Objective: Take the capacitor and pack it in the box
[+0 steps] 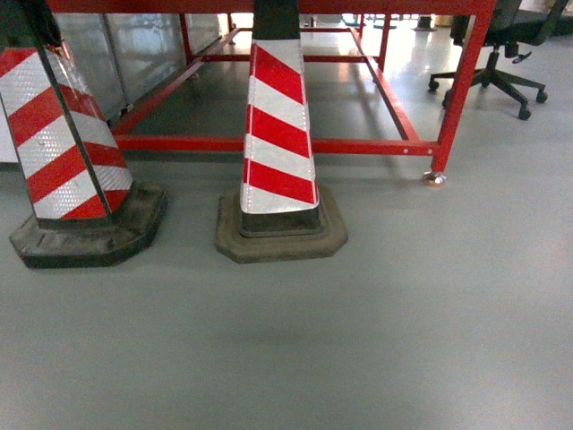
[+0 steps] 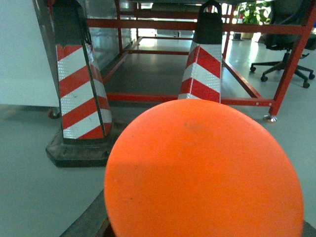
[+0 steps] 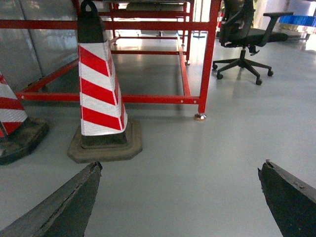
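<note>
Right gripper (image 3: 180, 197) is spread wide, nothing between its two dark fingertips (image 3: 69, 202), only bare grey floor (image 3: 197, 163) beneath. Ahead and left of it stands a red-and-white striped cone (image 3: 101, 96) on a dark base; further ahead is the red steel frame (image 3: 207, 59), with a black office chair (image 3: 244, 42) beyond, ahead-right. Left gripper: fingertips not visible in its wrist view, but it's partly open. The capacitor (image 2: 202, 173) sits right against the left wrist camera, an orange disc filling the lower frame; whether it's gripped isn't visible. Beyond it, a second striped cone (image 2: 81, 89) ahead-left. Head view shows no arms.
</note>
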{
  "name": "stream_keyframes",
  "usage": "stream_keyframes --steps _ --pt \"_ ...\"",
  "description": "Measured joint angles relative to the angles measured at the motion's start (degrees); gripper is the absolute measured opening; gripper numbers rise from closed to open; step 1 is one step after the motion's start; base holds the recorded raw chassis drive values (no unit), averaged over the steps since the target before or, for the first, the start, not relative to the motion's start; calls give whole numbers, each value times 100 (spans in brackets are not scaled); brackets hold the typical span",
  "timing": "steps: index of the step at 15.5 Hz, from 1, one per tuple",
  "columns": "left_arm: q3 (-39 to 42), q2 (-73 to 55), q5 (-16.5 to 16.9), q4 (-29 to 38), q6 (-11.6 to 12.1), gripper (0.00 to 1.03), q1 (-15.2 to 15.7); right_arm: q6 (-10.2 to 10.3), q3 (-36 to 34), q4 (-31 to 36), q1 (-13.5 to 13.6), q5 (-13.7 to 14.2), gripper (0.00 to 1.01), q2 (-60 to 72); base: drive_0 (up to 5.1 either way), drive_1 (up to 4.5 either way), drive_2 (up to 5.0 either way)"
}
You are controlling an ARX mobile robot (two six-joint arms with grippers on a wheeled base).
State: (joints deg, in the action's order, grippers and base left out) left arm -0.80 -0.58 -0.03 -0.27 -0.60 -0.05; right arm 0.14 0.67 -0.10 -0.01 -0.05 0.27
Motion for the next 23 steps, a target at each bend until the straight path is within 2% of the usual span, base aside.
stream_keyframes --steps 23 --pt "0 0 0 -11 0 44 0 0 0 -17 0 7 98 0 0 0 0"
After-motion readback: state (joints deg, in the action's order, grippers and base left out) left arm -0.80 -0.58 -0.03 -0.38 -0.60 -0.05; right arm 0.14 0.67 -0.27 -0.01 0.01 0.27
